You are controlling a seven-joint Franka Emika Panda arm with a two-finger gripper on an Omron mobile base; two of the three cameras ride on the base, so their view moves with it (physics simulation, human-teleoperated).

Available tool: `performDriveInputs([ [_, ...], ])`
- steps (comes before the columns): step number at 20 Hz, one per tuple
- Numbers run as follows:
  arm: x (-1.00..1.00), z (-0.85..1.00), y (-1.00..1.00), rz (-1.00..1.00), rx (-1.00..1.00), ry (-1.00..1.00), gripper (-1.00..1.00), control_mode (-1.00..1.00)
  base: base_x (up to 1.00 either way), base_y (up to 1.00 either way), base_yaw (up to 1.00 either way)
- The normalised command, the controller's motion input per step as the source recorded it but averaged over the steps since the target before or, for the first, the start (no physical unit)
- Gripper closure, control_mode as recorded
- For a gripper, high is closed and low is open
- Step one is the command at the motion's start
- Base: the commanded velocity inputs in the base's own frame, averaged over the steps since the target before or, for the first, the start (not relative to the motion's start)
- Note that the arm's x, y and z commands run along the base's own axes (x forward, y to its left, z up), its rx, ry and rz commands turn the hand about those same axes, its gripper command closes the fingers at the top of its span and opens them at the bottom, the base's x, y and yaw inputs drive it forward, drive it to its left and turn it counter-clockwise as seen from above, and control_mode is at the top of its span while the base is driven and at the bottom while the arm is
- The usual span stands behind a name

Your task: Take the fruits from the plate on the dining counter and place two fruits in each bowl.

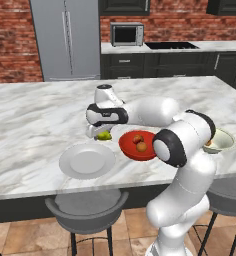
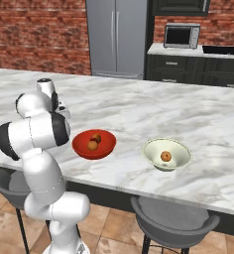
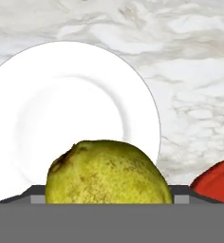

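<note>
Yellow-green and speckled, the pear (image 3: 107, 172) sits closest to the hand camera, pinched in the hand (image 1: 101, 133), which hangs just off the red bowl's (image 1: 138, 145) far-left rim, above the worktop (image 1: 30, 120). Left of the red bowl lies the plate (image 1: 87, 161), now bare. Two orange fruits (image 1: 139, 142) already rest in the red bowl; right of it, well apart, the pale bowl (image 2: 167, 154) holds a single orange one (image 2: 165, 156). The risk, as I judge it: letting go early — the pear is carried right beside the red bowl, which still has room, and a slack grip would drop it there or onto the marble, where it could roll.
</note>
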Motion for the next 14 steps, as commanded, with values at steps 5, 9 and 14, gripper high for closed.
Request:
performDriveInputs([
  [5, -0.02, 0.15, -1.0, -0.19, 0.0, 0.0, 1.0, -1.0, 0.0, 0.0, 0.0],
  [9, 0.0, 0.02, -1.0, -0.24, 0.0, 0.03, 1.0, -1.0, 0.0, 0.0, 0.0],
  [14, 0.0, 0.0, -1.0, -0.22, 0.0, 0.08, 1.0, -1.0, 0.0, 0.0, 0.0],
])
